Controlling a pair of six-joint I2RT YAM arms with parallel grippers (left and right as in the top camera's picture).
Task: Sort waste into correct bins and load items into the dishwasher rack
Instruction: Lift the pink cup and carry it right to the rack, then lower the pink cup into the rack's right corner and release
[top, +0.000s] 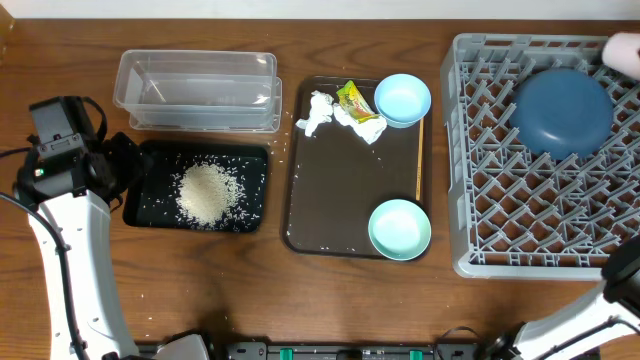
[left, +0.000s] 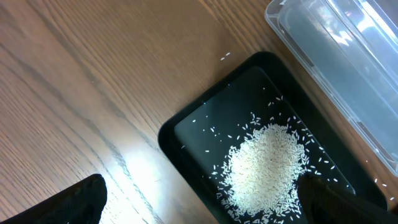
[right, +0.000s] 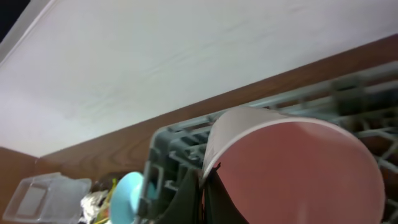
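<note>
White rice (top: 207, 190) lies heaped in the black tray (top: 150, 205). The clear tub (top: 200, 90) stands behind it. Crumpled tissues (top: 330, 115), the yellow-green wrapper (top: 352, 98), a light blue bowl (top: 402, 98), a mint bowl (top: 400, 228) and a wooden stick (top: 419, 160) are on the brown tray. The dark blue dish (top: 563, 110) sits in the grey rack (top: 500, 200). My left gripper (left: 202, 208) is open over the black tray's (left: 186, 130) left edge, beside the rice (left: 267, 162). My right gripper (right: 202, 186) is shut on the rim of the pink cup (right: 292, 168), above the rack's (right: 180, 143) far corner; the cup (top: 625, 50) shows at the overhead's edge.
The brown serving tray (top: 300, 180) lies between the black tray and the rack. The clear tub (left: 336, 56) borders the black tray in the left wrist view. The right arm (top: 620, 290) runs along the rack's right side.
</note>
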